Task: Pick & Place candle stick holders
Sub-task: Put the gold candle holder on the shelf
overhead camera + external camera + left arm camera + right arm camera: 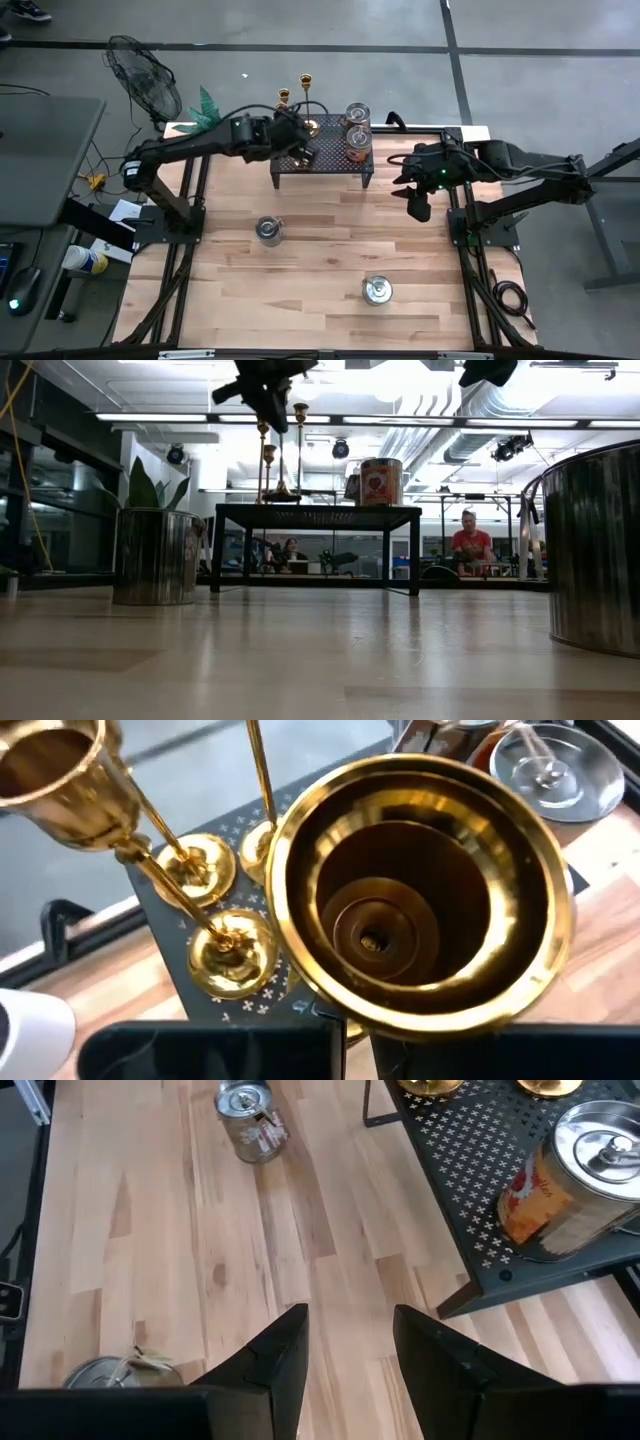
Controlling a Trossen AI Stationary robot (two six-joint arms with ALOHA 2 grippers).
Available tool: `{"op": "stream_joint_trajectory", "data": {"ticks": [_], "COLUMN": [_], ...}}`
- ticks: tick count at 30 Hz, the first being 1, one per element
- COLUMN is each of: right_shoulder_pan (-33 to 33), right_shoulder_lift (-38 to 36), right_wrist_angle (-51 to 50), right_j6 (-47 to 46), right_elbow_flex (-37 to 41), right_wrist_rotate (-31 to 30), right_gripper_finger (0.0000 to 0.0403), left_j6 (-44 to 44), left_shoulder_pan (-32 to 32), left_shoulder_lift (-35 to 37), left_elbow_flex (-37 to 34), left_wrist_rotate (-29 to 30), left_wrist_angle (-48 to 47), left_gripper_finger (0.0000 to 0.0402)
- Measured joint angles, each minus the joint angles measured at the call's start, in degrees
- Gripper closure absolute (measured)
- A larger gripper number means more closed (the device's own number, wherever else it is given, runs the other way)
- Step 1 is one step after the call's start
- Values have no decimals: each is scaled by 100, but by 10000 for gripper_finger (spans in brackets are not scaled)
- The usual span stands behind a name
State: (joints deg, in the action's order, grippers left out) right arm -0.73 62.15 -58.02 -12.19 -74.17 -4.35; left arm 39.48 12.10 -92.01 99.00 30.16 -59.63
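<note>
On the near part of the wooden surface (320, 250) we see two silver tins: one near the front edge (377, 291), another further in toward the left (268, 230). The low view shows them as shiny metal cylinders at either side.

Beyond them, over the right edge of the surface, hangs the right tool (418, 205); its wrist view shows its two dark fingers (285, 1350) standing partly apart over bare wood, holding nothing.

Further back stands a black perforated metal rack (325, 160) on legs, carrying two lidded tins with orange labels (356, 148) at its right end.

Over the left part of the rack is the left tool (298, 152), closed on a gold candle stick holder (420, 900). Its wrist view looks straight into the holder's wide flared brass end, held above the rack. Just beside it, two more candle stick holders (215, 945) stand on the rack, their round bases close together; the base of a third (258, 848) stands behind them. From above we make out two slim gold stems (306, 85) at the rack's back left corner.

Farthest off, a fan (145, 80) and a green plant (205, 108) stand beyond the back left corner.
</note>
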Motion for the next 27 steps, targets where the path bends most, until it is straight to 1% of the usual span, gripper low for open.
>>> {"op": "stream_joint_trajectory", "data": {"ticks": [4,9,17,27], "right_shoulder_pan": [0,0,0,0], "right_shoulder_lift": [0,0,0,1], "right_wrist_angle": [0,4,7,97], "right_j6": [-4,-85,-87,-87], "right_elbow_flex": [0,0,-1,0], "right_wrist_rotate": [-25,-108,-174,-174], "right_gripper_finger": [263,263,263,263], "left_j6": [-12,-17,-60,-22], "left_shoulder_pan": [214,341,338,338], "left_shoulder_lift": [0,0,0,0], "left_elbow_flex": [0,0,0,-2], "left_wrist_rotate": [-376,-329,-460,-414], "left_wrist_angle": [-63,-55,-65,-188], "left_gripper_finger": [392,392,392,392]}}
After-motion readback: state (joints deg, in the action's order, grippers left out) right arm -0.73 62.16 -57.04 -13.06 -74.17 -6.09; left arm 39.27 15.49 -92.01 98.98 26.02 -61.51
